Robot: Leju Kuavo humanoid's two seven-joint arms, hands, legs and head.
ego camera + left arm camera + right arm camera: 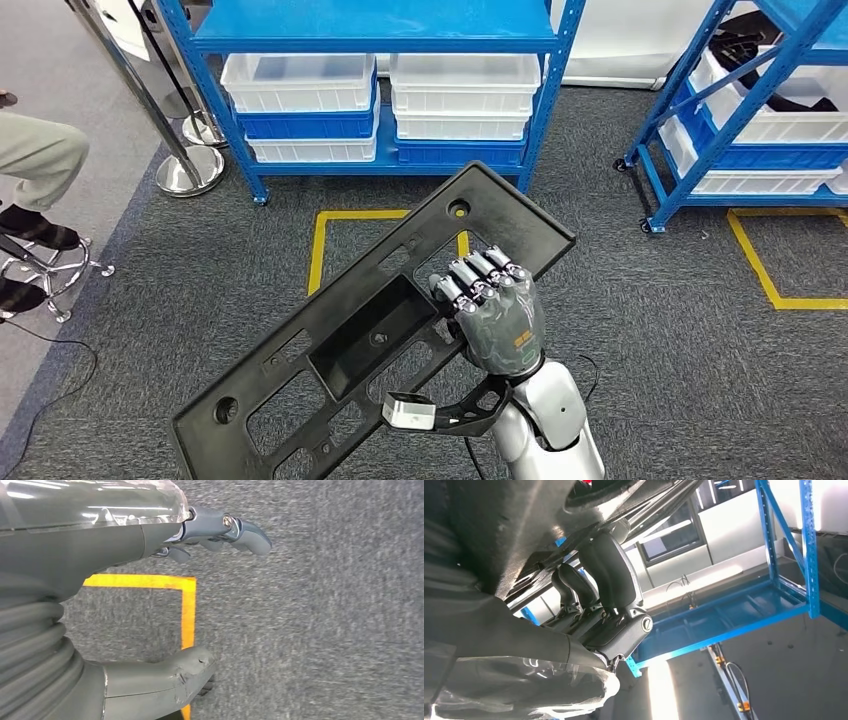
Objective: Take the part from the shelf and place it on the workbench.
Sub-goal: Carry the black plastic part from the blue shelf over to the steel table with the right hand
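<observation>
Part point(370, 330) is off the shelf point(375, 40), gripped in my right hand point(495, 310) above grey carpet point(650, 330); no workbench visible, so placing remains I reckon. Left wrist cam: left hand point(150, 540) open, holding nothing. Right wrist cam: fingers point(609, 575) curled under the part's edge.

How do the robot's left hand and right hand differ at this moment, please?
The right hand grips the black part, fingers hooked over its edge; the left hand holds nothing, fingers apart. The right hand is raised before the blue shelf; the left hand faces the grey carpet. Both are grey.
</observation>
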